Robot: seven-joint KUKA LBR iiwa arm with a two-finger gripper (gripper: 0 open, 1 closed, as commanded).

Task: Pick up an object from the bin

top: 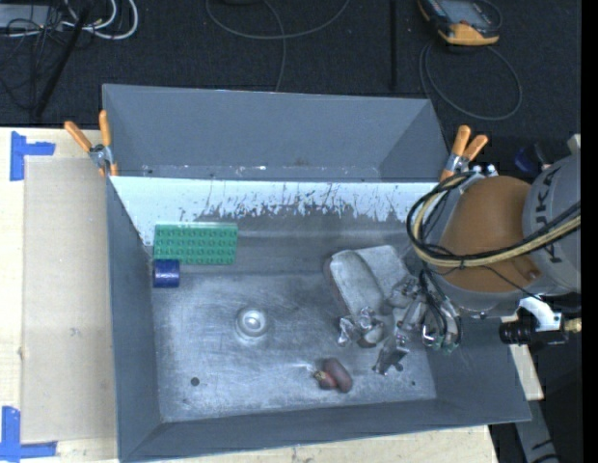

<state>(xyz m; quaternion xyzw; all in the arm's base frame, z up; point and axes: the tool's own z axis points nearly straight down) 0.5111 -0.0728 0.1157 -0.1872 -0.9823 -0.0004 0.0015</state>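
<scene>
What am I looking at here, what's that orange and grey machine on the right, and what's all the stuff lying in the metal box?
One camera looks down, a little from the side, into a grey metal bin. The machine reaching in from the right is a robot arm; the orange cover is part of it. At its tip sits a pincer, low in the bin's right part, meant to pick one thing out. Loose in the bin lie a green studded plate with a small blue block beside it at the left, a clear round cap in the middle, a pale grey lump just behind the pincer, and a small brownish thing near the front. Whether the pincer holds anything I cannot tell.
</scene>
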